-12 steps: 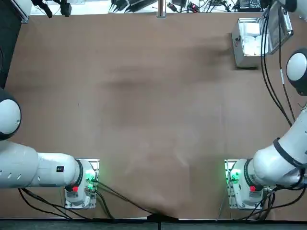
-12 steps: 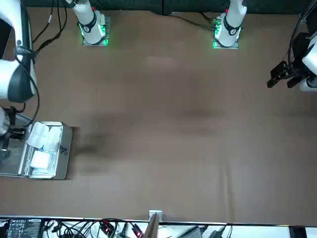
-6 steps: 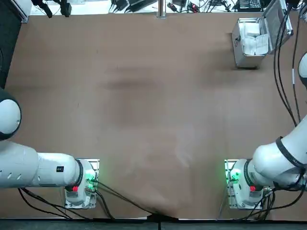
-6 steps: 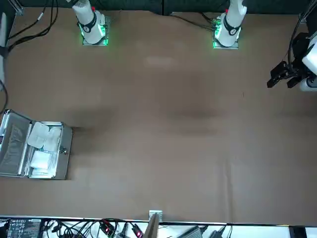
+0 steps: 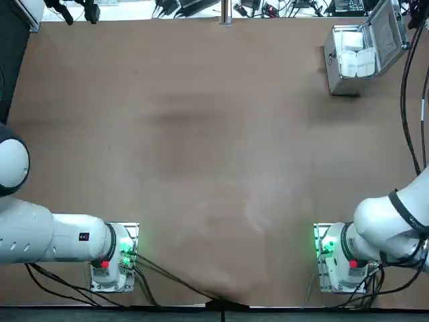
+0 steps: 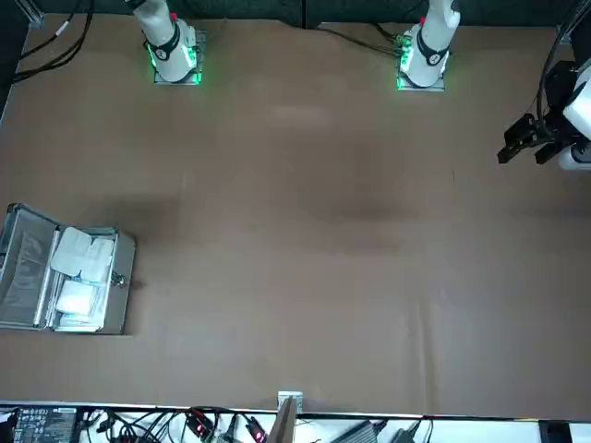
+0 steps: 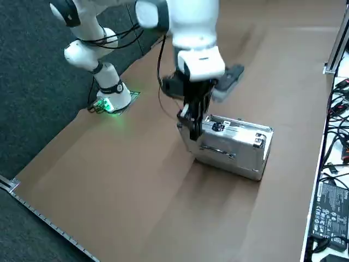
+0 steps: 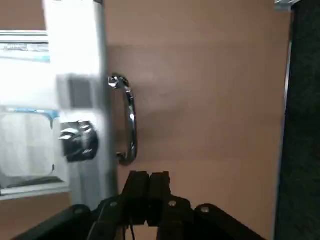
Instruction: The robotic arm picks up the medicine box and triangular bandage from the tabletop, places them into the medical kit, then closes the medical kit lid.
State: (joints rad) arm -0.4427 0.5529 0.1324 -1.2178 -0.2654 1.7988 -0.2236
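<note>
Table: broad, brown, smooth top (image 5: 201, 168); clock directions here follow the overhead view.

Robotic arm, right: white, glossy, jointed, dark-banded (image 5: 395, 221). Base at four o'clock; forearm reaches toward two o'clock, presumably to work the lid from its outer side.

Medical kit: small, boxy, silver aluminium case (image 5: 346, 85), at two o'clock on the table. Upright, its mouth upward, which suits loading from above.

Medical kit lid: flat silver metal panel (image 5: 389, 33), open, leaning out at the case's three o'clock. So placed, it leaves the contents accessible; closing looks to be the remaining step.

Triangular bandage: white, lumpy, two-lobed packet (image 5: 357, 64), inside, toward six o'clock.

Right gripper: black, two-fingered (image 8: 149, 176), beside the lid's outer side. Its fingers are closed together with nothing between them, perhaps to serve as a blunt pusher. Contact with the lid: cannot tell.

Medicine box: small, flat, white, rectangular (image 5: 352, 41), inside, at the bandage's twelve o'clock. Both appear seated low enough to let the lid shut.
</note>
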